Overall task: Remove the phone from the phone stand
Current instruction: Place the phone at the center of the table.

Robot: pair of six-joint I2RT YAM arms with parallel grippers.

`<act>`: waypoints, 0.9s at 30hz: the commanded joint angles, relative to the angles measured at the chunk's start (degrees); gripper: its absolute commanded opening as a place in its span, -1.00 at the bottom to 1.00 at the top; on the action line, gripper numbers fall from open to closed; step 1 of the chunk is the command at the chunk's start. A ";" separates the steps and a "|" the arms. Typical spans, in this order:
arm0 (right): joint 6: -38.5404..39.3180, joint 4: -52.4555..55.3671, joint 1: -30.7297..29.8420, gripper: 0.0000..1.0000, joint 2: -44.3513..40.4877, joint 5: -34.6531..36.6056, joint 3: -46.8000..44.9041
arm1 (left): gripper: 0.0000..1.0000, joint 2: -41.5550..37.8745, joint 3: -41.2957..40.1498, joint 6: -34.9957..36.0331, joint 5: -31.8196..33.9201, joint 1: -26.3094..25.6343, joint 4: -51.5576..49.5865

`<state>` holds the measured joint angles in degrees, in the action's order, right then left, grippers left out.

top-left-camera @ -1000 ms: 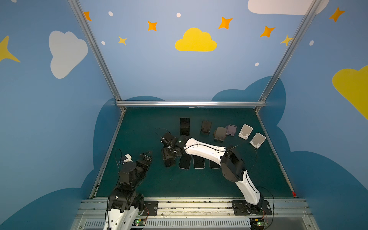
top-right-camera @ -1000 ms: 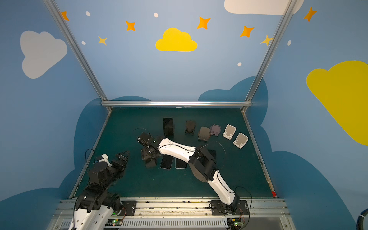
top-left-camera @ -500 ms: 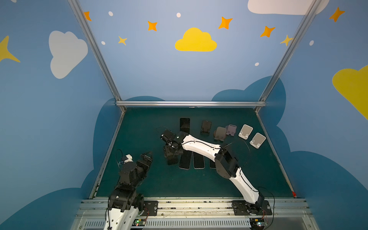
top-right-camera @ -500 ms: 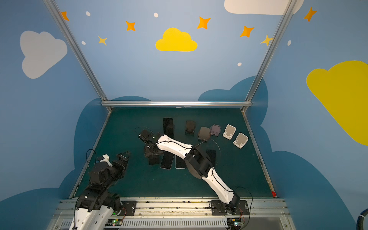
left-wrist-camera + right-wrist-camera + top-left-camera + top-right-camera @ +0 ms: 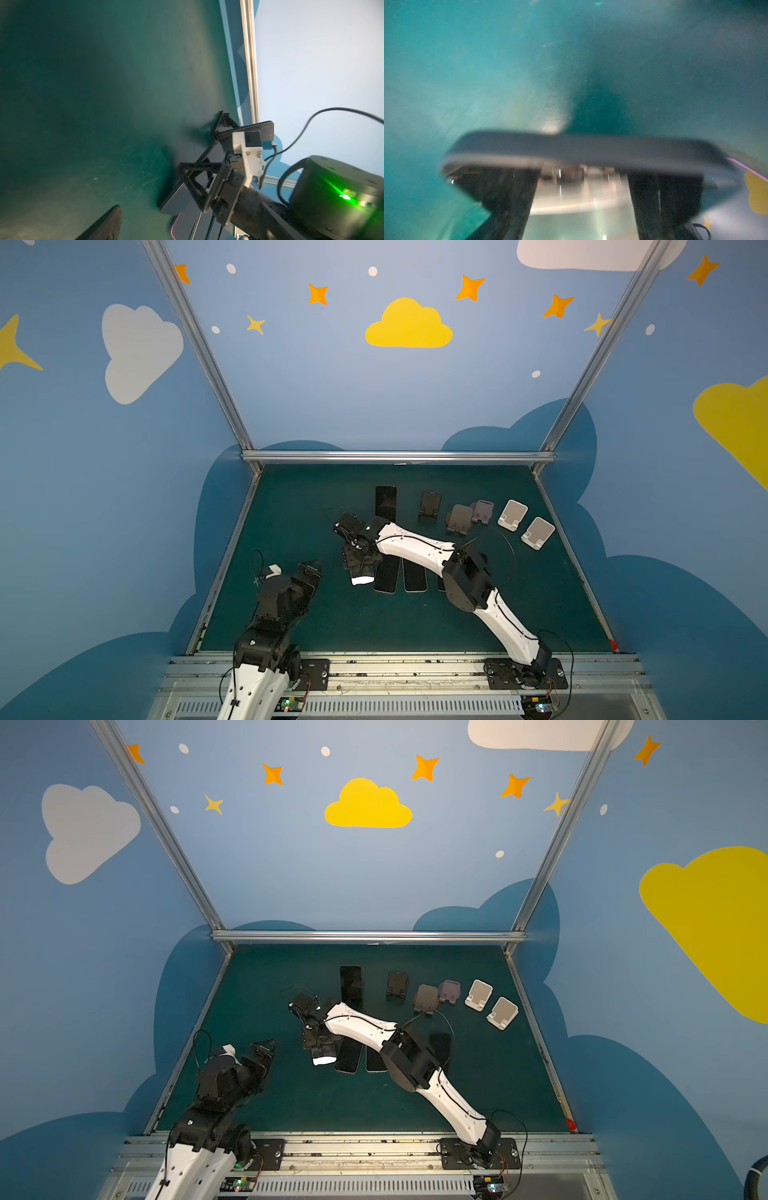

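Here the right pincer (image 5: pixel 360 562) is clenched on a flat dark glass phone (image 5: pixel 362 578), tilted, low over the green surface (image 5: pixel 332 626), beside a row of phones (image 5: pixel 386 578) lying flat. It looks stiff, slippery and easy to crack, so its long edges seem the best hold. The left pincer (image 5: pixel 311 566) gapes, empty.

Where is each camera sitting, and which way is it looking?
Top views: high behind the robot, looking down at the green table; left arm and right arm show.
Left wrist: on the left arm, looking across the table at the right gripper; both own jaws show.
Right wrist: on the right arm, looking down past the held phone; both own jaws show.
Shared: every view shows that phone.
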<state>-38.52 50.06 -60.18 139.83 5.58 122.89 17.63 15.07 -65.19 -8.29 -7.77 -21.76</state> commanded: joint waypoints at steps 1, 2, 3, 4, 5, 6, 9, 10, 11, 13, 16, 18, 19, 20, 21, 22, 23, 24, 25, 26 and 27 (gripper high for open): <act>0.99 2.58 0.24 0.49 3.12 3.10 1.65 | 0.99 0.91 0.13 1.02 0.62 0.28 2.49; 0.97 2.53 0.26 0.49 3.69 3.47 2.22 | 0.99 1.09 0.22 1.24 0.80 0.27 2.53; 0.80 2.73 0.27 0.49 4.14 3.62 2.77 | 0.99 1.18 0.18 1.25 0.95 0.25 2.75; -0.08 2.93 0.33 0.49 4.66 3.81 3.17 | 0.99 1.30 0.03 1.20 1.08 0.22 3.06; -0.70 2.74 0.40 0.49 5.01 3.91 3.23 | 0.99 1.28 -0.04 1.20 1.15 0.28 3.34; -0.93 2.43 0.44 0.49 5.31 3.70 3.23 | 0.99 1.30 -0.13 1.20 1.22 0.24 3.35; -1.61 2.24 0.42 0.50 6.56 3.40 3.84 | 0.99 1.51 -0.04 1.46 1.26 0.30 3.42; -1.81 2.15 0.42 0.50 6.83 3.16 3.88 | 0.99 1.66 -0.04 1.62 1.26 0.24 3.48; -1.92 2.06 0.44 0.51 7.07 3.03 3.93 | 0.99 1.66 0.07 1.77 1.24 0.29 3.39; -1.90 1.94 0.42 0.52 7.56 2.79 4.01 | 0.99 1.79 0.13 1.83 1.33 0.27 3.36; -1.94 1.71 0.20 0.53 8.39 3.76 4.00 | 0.99 1.80 0.01 1.51 1.43 0.30 3.43; -1.82 1.70 -0.14 0.52 9.18 4.64 4.02 | 0.99 1.56 0.04 1.23 1.45 0.30 3.34; -1.70 2.00 -0.36 0.54 9.48 4.99 4.02 | 0.99 1.46 0.04 1.20 1.37 0.29 3.31; -2.23 2.60 -0.46 0.55 9.58 5.39 3.97 | 0.99 1.44 0.00 1.41 1.35 0.30 3.22; -2.54 3.01 -0.54 0.54 9.44 5.55 3.81 | 0.99 1.44 0.13 1.62 1.42 0.29 3.01; -2.63 2.74 -0.48 0.55 9.04 5.65 3.23 | 0.99 1.57 0.28 1.89 1.57 0.30 2.62; -2.54 2.32 -0.63 0.56 8.70 5.81 2.51 | 0.99 1.63 0.40 2.16 1.61 0.30 2.43; -2.47 2.00 -0.72 0.56 8.35 5.83 1.96 | 0.99 1.62 0.38 2.34 1.62 0.29 2.28; -2.43 1.97 -0.72 0.57 8.23 5.54 1.74 | 0.99 1.54 0.35 2.26 1.62 0.30 2.12; -2.36 2.01 -0.72 0.58 8.15 5.49 1.65 | 0.99 1.45 0.38 2.18 1.61 0.26 2.16; -2.30 2.04 -0.73 0.58 8.10 5.47 1.63 | 0.99 1.36 0.24 1.93 1.61 0.26 2.20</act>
<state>-40.25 51.79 -61.52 144.07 11.38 127.52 19.38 15.07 -64.10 -7.33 -7.75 -19.11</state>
